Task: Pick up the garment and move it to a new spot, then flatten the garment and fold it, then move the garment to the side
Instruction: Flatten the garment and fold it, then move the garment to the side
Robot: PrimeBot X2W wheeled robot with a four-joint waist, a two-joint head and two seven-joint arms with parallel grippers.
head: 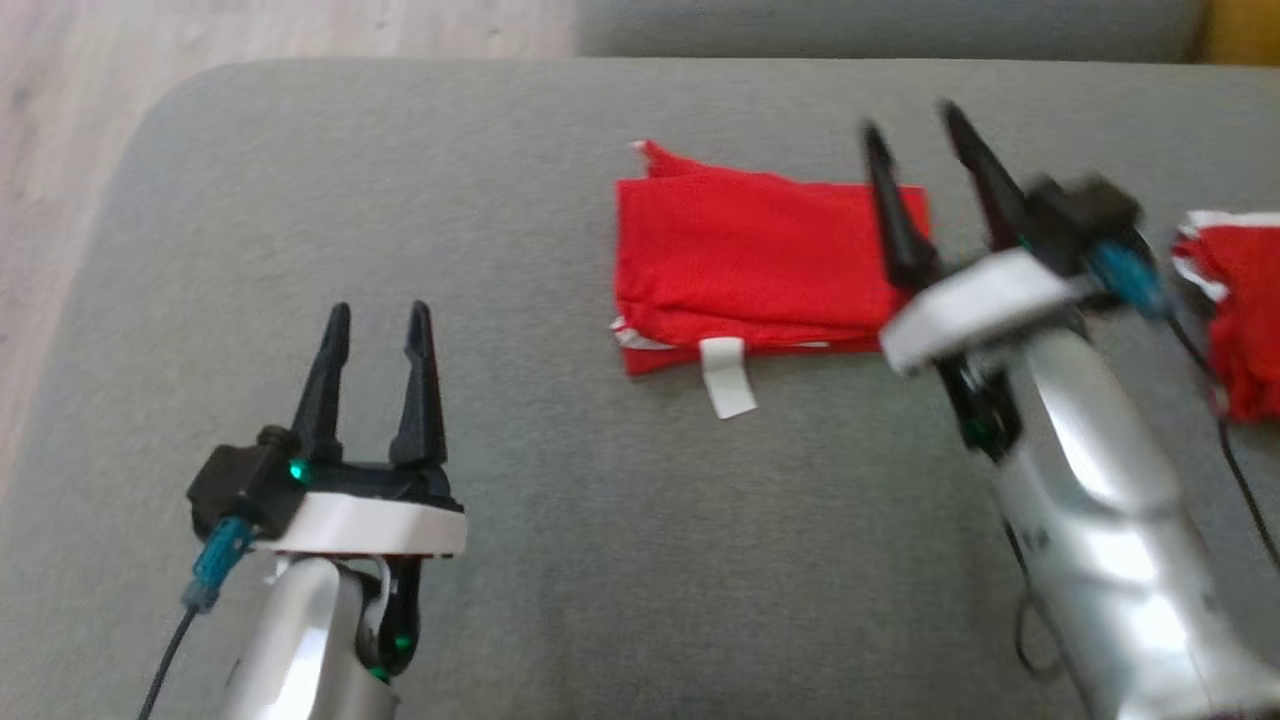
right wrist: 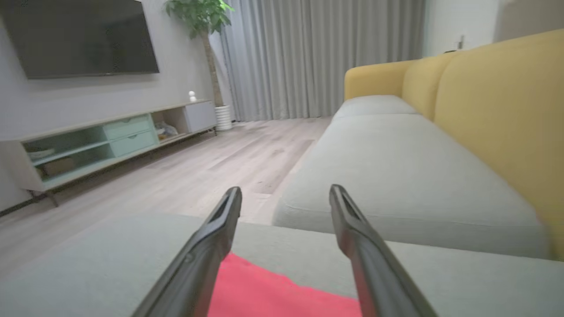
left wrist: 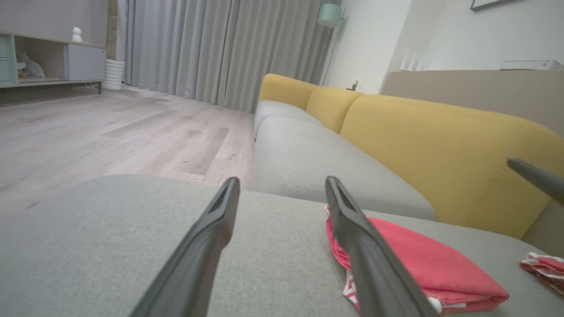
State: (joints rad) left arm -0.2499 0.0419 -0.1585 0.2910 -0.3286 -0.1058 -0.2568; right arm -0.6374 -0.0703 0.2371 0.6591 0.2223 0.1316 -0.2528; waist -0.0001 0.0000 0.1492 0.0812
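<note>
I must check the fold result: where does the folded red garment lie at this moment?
In the head view, the folded red garment lies on the grey cushion, right of centre, with the right gripper at its right edge.

Home living room. A sofa [right wrist: 484,110] with a yellow back and grey seats ran along one wall. Across the wood floor [right wrist: 211,176] from the sofa stood a low TV unit [right wrist: 101,136], with a TV [right wrist: 83,37] on the wall above it. A plant [right wrist: 200,17] and long grey curtains [right wrist: 326,57] were past the sofa's far end, and a lamp [left wrist: 330,15] hung near that end. A folded garment [head: 750,270] lay on a sofa seat.
</note>
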